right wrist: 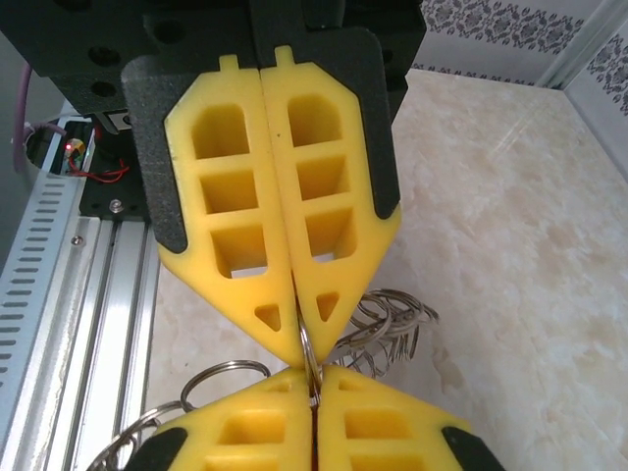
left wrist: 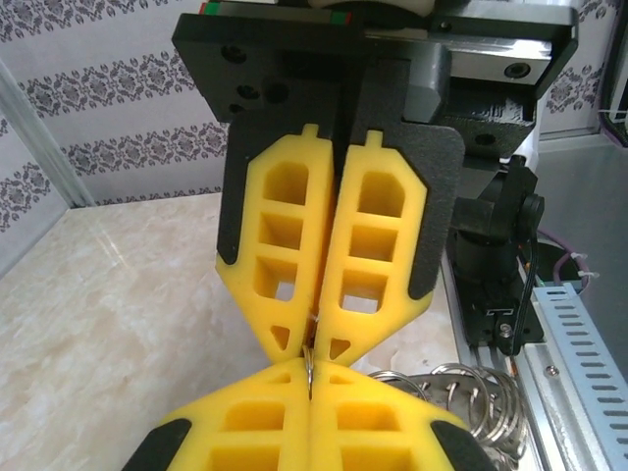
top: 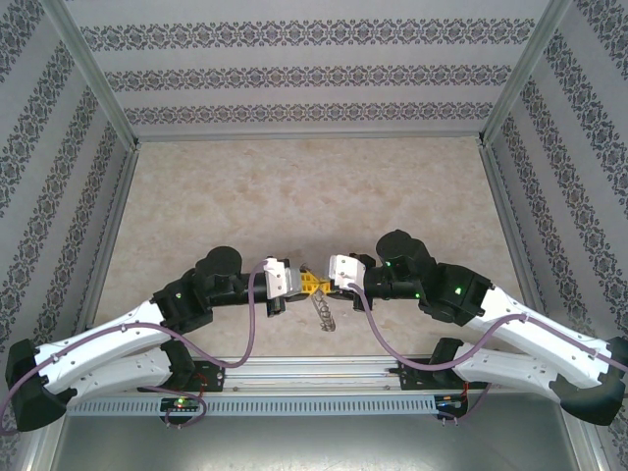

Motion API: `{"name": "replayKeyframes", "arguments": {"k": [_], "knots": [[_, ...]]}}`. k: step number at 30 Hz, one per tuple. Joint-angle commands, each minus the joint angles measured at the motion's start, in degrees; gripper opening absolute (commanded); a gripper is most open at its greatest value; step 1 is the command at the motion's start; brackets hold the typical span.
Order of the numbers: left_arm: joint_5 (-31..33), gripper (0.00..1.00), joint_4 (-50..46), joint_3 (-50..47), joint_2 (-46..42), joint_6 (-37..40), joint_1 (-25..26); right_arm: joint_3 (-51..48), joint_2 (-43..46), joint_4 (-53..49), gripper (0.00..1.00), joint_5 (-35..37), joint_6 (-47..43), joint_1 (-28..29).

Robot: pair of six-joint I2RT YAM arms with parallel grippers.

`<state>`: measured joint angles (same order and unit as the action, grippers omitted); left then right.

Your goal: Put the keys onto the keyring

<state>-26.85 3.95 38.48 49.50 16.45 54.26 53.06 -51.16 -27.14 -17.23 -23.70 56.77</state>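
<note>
A: Where's the keyring sitting?
B: It's hanging mid-air over the worktop, near the front edge. L claw & R claw are meeting nose to nose, both pressing together and pinching one thin loop.
A: Axis?
B: The limp chain of shiny wire loops is dangling straight down from the pinch, and both arms are equally near. Yellow latticed plastic on thin wire is prob slippery.
</note>
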Motion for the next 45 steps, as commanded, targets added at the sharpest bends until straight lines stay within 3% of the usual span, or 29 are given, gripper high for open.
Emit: {"name": "replayKeyframes", "arguments": {"k": [1, 4, 9, 14, 16, 19, 21, 27, 30, 33, 45], "knots": [[-5.27, 0.0, 8.88, -0.44, -1.11, -2.79, 0.14, -0.59, -0.33, 4.21, 0.01, -0.72, 0.95, 0.18], [-4.38, 0.0, 9.1, -0.76, -1.59, -3.17, -0.03, -0.26, -0.44, 3.74, 0.0, 1.46, 0.94, 0.18], [4.62, 0.03, -8.09, 5.05, 1.13, 2.61, 0.06, 2.82, -1.42, -0.19, 0.0, 8.52, -0.63, 0.18], [10.87, 0.11, -15.5, 8.86, 5.13, 4.72, 0.06, 7.03, -5.37, -2.98, 0.0, 12.08, -2.53, 1.12], [11.99, 0.1, -16.36, 9.62, 6.25, 4.95, 0.06, 8.55, -7.16, -3.93, 0.0, 13.03, -3.26, 1.8], [12.4, 0.0, -16.36, 9.82, 7.12, 5.08, 0.06, 9.67, -8.61, -4.26, 0.0, 13.25, -3.69, 2.33], [12.75, 0.0, -16.02, 9.49, 7.1, 4.91, 0.06, 9.97, -9.06, -4.76, 0.0, 15.3, -3.8, 2.89], [7.64, 0.0, -8.26, 4.85, 2.85, 2.73, -0.12, 6.78, -6.05, -1.89, 0.0, 12.52, -2.81, 3.34], [2.64, 0.0, -1.29, 2.05, 0.29, 0.74, -0.21, 4.15, -2.95, 1.09, 0.16, 7.85, -2.2, 3.09], [-1.11, 0.0, 3.14, 0.81, -1.11, -1.18, -0.6, 2.21, -0.8, 2.89, 0.21, 4.02, -0.96, 2.11], [-5.34, 0.0, 6.71, 0.21, -3.14, -3.45, -1.39, -0.57, 1.02, 4.19, 0.19, 0.54, 1.33, 0.18]]}}
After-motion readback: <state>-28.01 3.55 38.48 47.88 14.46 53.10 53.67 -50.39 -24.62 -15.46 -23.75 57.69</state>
